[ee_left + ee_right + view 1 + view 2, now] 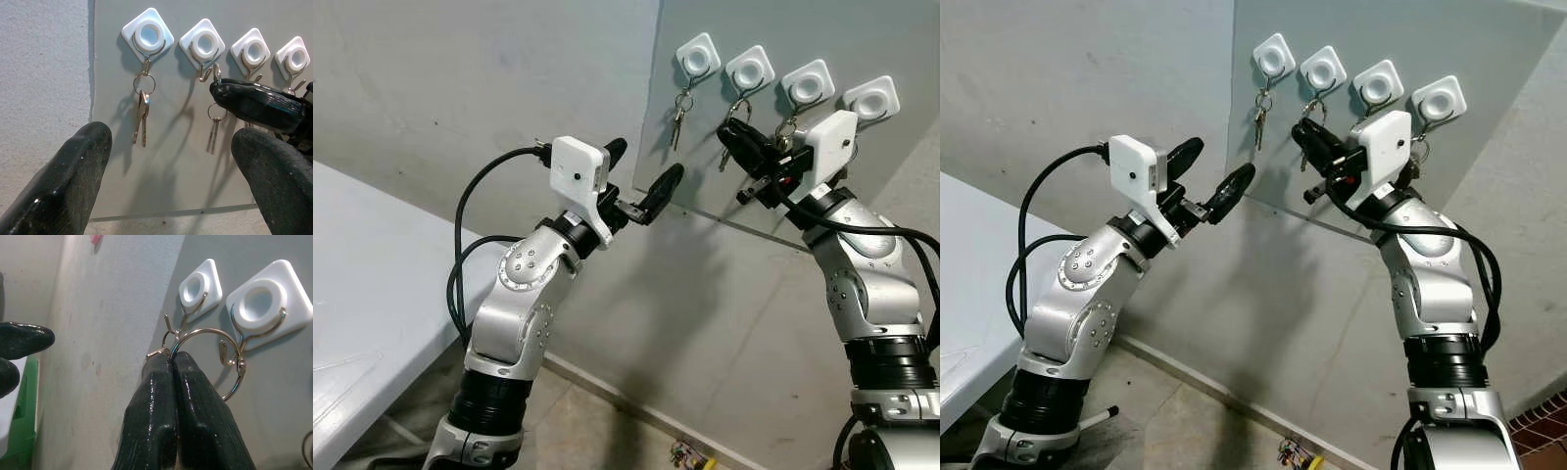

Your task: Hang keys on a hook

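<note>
Right hand is up at the grey panel, fingers pinched flat together on a key ring. From the right wrist view the ring sits just in front of a wire hook under its white diamond mount, close to it; can't tell if it's threaded on yet. Left hand hovers near the panel's lower left edge, fingers spread, gripping nothing.

Doing this step well, my read:
- Keep the ring's plane roughly square to the hook tip so the opening passes over the upturned end, not against it.
- Come in slightly above the tip, then lower until the ring seats in the bend.
- Release only once the ring's weight hangs on the wire; opening early likely drops it to the floor.
- Grip is at the ring's edge, so it may swivel. Move slowly.
- Left hand should hold clear, since its fingers sit just below the hanging keys.

Counts:
- 4 white diamond mounts in a row, each with a wire hook: first hook, second hook.
- Key bunch hangs from the first hook.
- Two small keys dangle below the second, partly behind the right hand.
- Third and fourth hooks are partly hidden, so I can't count what's on them.
- 2 hands. White worktop sits at the robot's left.
</note>
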